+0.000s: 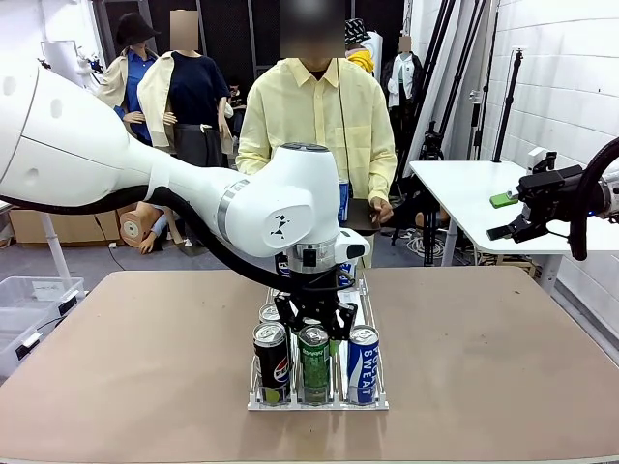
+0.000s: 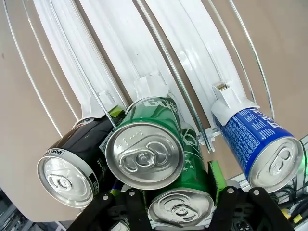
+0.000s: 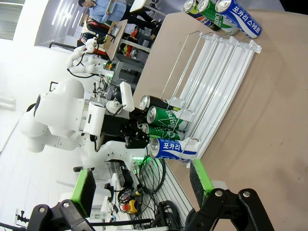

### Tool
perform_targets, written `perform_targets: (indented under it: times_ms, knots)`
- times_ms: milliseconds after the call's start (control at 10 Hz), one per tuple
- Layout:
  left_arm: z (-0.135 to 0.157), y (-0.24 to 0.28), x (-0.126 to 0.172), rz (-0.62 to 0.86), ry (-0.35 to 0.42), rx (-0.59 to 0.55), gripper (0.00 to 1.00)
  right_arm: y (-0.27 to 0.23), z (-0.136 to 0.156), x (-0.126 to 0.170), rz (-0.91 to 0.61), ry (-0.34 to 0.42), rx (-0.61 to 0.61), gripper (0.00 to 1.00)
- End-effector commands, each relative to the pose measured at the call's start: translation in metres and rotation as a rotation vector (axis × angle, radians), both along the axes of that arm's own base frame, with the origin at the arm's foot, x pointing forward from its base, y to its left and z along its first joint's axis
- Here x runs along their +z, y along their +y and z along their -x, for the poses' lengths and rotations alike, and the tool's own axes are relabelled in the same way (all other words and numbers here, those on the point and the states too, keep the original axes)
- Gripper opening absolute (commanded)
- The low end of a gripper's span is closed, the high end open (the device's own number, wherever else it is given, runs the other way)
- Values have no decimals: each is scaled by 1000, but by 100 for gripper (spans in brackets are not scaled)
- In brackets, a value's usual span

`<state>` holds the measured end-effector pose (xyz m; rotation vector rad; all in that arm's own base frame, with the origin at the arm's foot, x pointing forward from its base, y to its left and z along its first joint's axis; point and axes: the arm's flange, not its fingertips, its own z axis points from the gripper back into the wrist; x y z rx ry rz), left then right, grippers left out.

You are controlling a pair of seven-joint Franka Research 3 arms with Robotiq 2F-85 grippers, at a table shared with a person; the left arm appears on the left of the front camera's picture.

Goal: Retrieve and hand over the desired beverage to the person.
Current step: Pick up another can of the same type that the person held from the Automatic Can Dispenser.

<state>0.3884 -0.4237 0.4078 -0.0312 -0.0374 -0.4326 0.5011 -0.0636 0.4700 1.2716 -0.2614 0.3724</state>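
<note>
front row of the clear acrylic can rack (image 1: 372,404) gives you three upright cans: a black cola can (image 1: 272,362), a green soda can (image 1: 313,363) and a blue-and-white can (image 1: 363,363). left gripper (image 1: 319,320) sits clamped on the green can, with a second green can (image 2: 180,209) behind it, its label cut off. right gripper (image 3: 139,190) hangs wide open, holding nothing. person in the pale-yellow shirt (image 1: 314,121) stands at the far side, partly hidden by the arm.

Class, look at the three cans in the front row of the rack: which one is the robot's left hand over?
The green can in the middle, between the black can and the blue can; the left hand sits directly over it.
</note>
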Motion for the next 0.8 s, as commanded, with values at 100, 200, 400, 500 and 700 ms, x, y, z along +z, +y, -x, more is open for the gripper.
perform_targets:
  times_ms: [100, 200, 400, 500, 700]
  knots:
    - [0, 0, 0, 0, 0, 0, 30, 0, 1, 1, -3, 1, 2, 100]
    - [2, -6, 12, -5, 2, -11, 30, 0, 1, 1, -3, 1, 2, 100]
    - [5, -9, 43, -9, -10, -11, 30, 0, 1, 1, -3, 1, 2, 100]
    - [7, -11, 60, -9, -21, -19, 30, 0, 1, 1, -3, 1, 2, 100]
    - [10, -13, 101, 2, -45, -29, 30, 0, 1, 1, -3, 1, 2, 100]
